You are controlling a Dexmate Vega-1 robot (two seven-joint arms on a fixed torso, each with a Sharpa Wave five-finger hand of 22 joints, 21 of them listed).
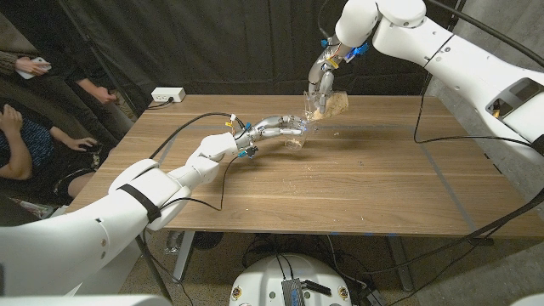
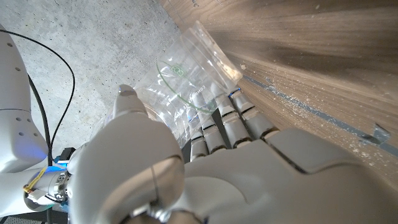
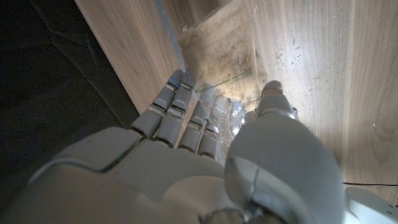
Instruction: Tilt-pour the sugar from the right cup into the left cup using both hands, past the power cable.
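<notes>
My right hand [image 1: 323, 78] holds a clear plastic cup [image 1: 326, 104] with brownish sugar, lifted above the table's far middle and tilted. In the right wrist view the right hand [image 3: 205, 162] wraps the sugar cup [image 3: 217, 50], the sugar lying along its wall. My left hand [image 1: 276, 127] grips a second clear cup [image 1: 299, 134] held up above the table just below and to the left of the raised one. The left hand [image 2: 205, 162] shows closed around that clear cup [image 2: 186, 81] in the left wrist view. A black power cable [image 1: 459, 136] lies across the table's right side.
A white power strip [image 1: 167, 96] sits at the table's far left corner. Scattered sugar grains [image 2: 298, 106] lie on the wooden table [image 1: 340, 187]. People sit beyond the table's left edge [image 1: 34, 127]. A black curtain hangs behind.
</notes>
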